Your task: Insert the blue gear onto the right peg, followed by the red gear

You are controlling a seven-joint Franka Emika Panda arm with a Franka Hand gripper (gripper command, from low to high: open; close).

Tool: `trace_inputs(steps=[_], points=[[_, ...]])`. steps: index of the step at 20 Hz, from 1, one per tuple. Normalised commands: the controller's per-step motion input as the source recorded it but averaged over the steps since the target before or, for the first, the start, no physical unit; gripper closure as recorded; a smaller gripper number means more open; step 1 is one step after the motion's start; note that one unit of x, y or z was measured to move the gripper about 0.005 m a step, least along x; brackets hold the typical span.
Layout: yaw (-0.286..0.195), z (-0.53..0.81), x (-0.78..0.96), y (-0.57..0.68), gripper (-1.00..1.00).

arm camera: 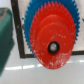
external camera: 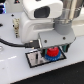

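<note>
A: Exterior view first. What does the red gear [external camera: 51, 53] look like?

B: Small, round, toothed and bright red, lying flat at lower centre of the frame. Blue gear [external camera: 54, 56] teeth peek out beneath it, both over the white plate [external camera: 36, 59] on the desk [external camera: 15, 67].

A: And the claw [external camera: 51, 48]?

B: Right above the gears. Whether it grips or stands apart, I cannot tell.

A: Wrist view?

B: The red gear [arm camera: 51, 34] fills mid-frame, stepped rings facing the camera, with a dark centre hole. The wider blue gear [arm camera: 31, 10] rings it behind. The plate [arm camera: 20, 30] has a black border.
</note>
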Motion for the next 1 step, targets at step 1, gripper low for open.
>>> trace_inputs(steps=[1], points=[[0.000, 0.63, -0.01, 0.11, -1.00]])
